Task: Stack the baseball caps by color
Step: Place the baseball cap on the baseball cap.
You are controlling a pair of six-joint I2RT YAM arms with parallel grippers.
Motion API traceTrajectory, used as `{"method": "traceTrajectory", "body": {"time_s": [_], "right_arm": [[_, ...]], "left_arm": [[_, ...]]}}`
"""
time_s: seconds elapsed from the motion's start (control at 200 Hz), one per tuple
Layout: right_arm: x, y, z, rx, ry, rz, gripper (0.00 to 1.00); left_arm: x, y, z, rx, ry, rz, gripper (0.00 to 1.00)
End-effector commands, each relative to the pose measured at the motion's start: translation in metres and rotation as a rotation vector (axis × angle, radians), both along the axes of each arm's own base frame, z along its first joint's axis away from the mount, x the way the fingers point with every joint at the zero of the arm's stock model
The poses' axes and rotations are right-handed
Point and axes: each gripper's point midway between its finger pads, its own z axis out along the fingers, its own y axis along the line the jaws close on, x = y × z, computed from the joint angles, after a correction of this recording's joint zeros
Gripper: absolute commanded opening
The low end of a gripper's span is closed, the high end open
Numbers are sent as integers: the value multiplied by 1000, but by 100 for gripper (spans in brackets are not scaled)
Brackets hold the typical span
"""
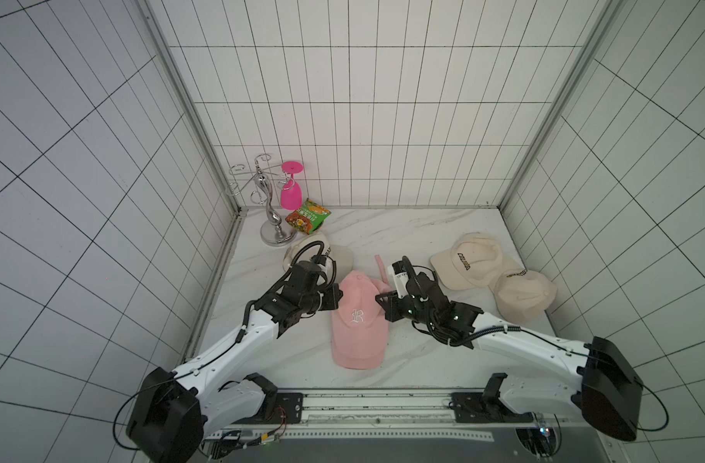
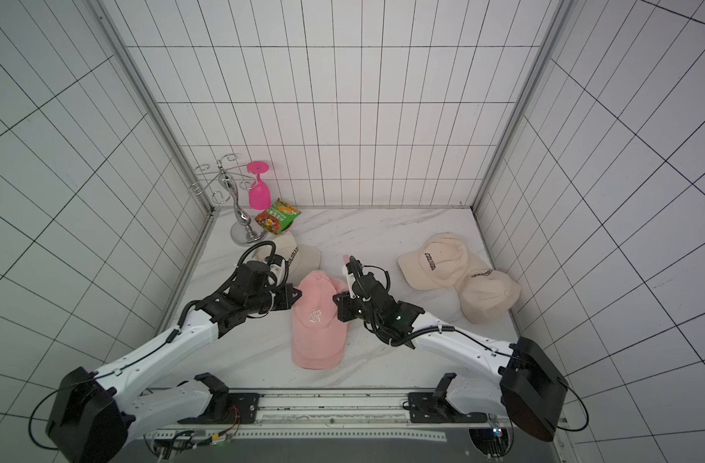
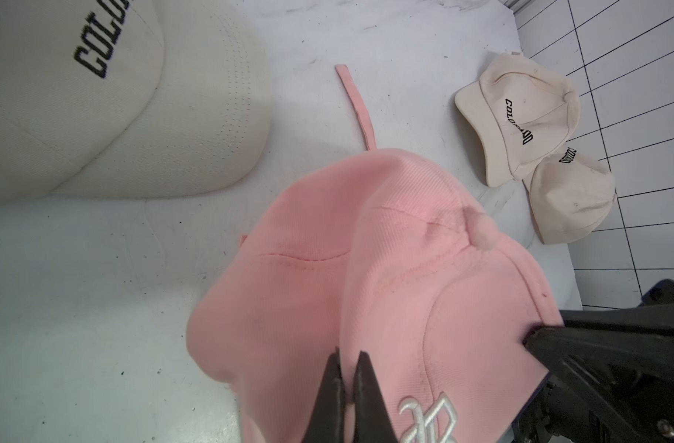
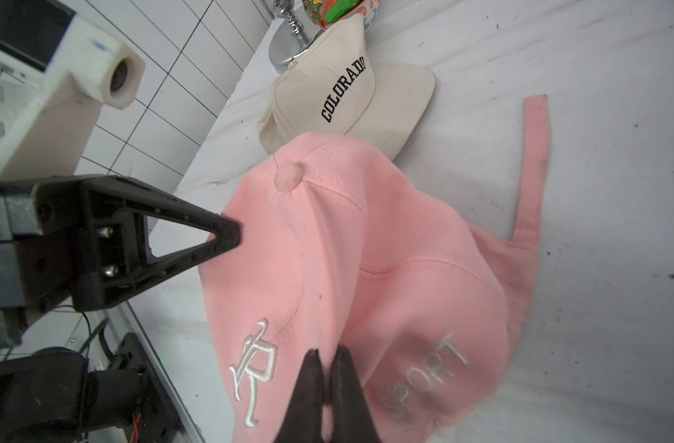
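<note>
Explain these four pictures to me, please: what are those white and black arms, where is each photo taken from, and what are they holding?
Those are two robot arms, each ending in a two-fingered pincer called a gripper. Two pictures come from a twin-lens camera overhead. The other two come from small cameras on each arm's wrist, looking along the pincer. On the marble table lie a pile of pink caps and one cream cap beside a silver stand. A pink goblet hangs from the stand, and a snack packet lies next to it. Two overlapping cream caps lie at the other side. The left gripper and right gripper are both shut, pinching the pink fabric from opposite sides.
</note>
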Motion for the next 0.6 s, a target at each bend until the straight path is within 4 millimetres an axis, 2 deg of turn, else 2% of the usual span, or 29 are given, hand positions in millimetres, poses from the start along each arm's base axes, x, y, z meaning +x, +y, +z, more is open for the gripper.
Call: {"method": "traceTrajectory", "body": {"time_s": [0.0,0.12,0.255,0.345,0.595], "right_arm": [[1,5,40,73,-32,-11,0],[-3,-2,39,80,2,-39,0],[-6,-6,25,75,42,-67,0],[-6,-5,12,64,57,-73,0],[6,-8,-31,10,23,-118,0]], "left_arm": [[-2,-2,11,-15,-12,-7,0],[-10,-3,14,-22,12,-19,0],[-10,1,11,4,18,-4,0],[-4,8,1,53,19,36,0],[16,11,-31,122,32,84,0]]}}
